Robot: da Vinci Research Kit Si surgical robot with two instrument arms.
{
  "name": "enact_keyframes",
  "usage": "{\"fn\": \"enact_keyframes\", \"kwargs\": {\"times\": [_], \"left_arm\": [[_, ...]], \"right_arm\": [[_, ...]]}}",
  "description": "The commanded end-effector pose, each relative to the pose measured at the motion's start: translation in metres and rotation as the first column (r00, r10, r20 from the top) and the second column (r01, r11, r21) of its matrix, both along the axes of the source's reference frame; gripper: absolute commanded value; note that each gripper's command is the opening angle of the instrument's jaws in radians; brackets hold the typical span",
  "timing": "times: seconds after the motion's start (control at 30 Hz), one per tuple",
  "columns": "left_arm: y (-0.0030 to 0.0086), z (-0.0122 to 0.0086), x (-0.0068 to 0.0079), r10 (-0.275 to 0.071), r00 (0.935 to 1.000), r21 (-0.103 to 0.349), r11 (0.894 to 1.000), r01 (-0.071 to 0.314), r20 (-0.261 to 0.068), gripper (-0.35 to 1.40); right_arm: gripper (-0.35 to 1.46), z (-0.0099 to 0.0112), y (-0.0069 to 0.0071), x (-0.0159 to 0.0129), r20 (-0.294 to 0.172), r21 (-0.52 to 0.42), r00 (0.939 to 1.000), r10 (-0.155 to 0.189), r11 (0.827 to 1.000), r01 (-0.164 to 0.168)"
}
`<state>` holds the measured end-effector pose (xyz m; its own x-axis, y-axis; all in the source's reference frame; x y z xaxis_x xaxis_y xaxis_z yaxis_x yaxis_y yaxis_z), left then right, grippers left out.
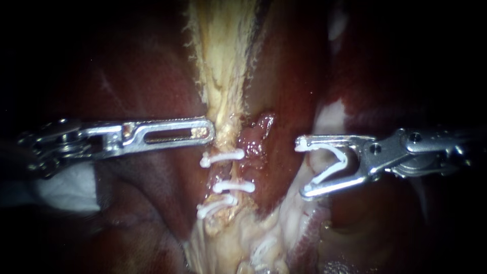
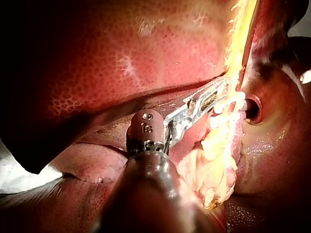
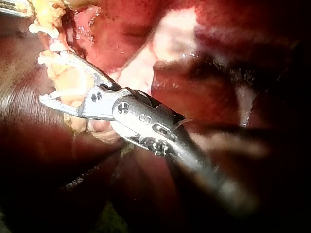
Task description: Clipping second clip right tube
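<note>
My right instrument (image 1: 302, 168) comes in from the right, its jaws wide apart with an open white clip (image 1: 337, 165) seated between them. Its lower jaw lies over a pale band of tissue, to the right of the right tube (image 1: 291, 210); the jaws are beside the tube, not around it. The left tube (image 1: 228, 172) carries three white clips (image 1: 233, 186). My left instrument (image 1: 209, 131) is shut on the yellowish strand (image 1: 223, 76) just above those clips. The left wrist view shows its jaws (image 2: 223, 92) buried in that strand. In the right wrist view, the clip-carrying jaws (image 3: 56, 77) stand against pale fatty tissue.
Dark red liver (image 1: 142, 76) lies on both sides of the strand. Raw red tissue (image 1: 261, 132) sits just right of the left tube. White gauze (image 1: 66, 187) shows under the left shaft. Pale fatty tissue (image 1: 238, 243) is heaped below the clips.
</note>
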<state>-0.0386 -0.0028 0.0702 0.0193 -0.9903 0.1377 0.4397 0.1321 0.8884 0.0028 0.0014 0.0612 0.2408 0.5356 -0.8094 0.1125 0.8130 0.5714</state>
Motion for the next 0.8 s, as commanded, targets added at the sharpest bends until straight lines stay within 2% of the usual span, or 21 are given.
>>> {"fn": "enact_keyframes", "kwargs": {"times": [0.03,0.2,0.33,0.43,0.6,0.8], "left_arm": [[0.0,-0.0001,0.0,0.0,1.0,-0.001,1.0,0.0,0.0,-0.35],[0.0,-0.001,0.0007,0.0,1.0,0.008,1.0,0.0,0.003,-0.35],[0.0,-0.0023,0.0021,0.004,1.0,0.013,1.0,-0.004,0.007,-0.35],[0.0,-0.0036,0.0037,0.001,1.0,0.014,1.0,-0.001,0.005,-0.35],[0.0,-0.0054,0.0054,-0.01,0.9999,0.014,1.0,0.009,0.004,-0.35],[-0.0002,-0.0067,0.0055,-0.019,0.9998,0.015,1.0,0.019,0.009,-0.35]], "right_arm": [[0.6,0.0,0.0,0.0001,0.0,0.0,1.0,0.0,1.0,0.0],[0.6,0.001,-0.0009,0.0011,-0.003,-0.006,1.0,-0.004,1.0,0.004],[0.6,0.0033,-0.0026,0.0029,-0.006,0.003,0.9999,-0.014,1.0,0.014],[0.6,0.0052,-0.0037,0.0044,-0.003,0.015,0.9998,-0.022,1.0,0.022],[0.6,0.0082,-0.0048,0.0068,0.001,0.042,0.9995,-0.031,0.999,0.031],[0.6,0.0116,-0.0053,0.0097,0.007,0.066,0.9989,-0.045,0.997,0.045]]}}
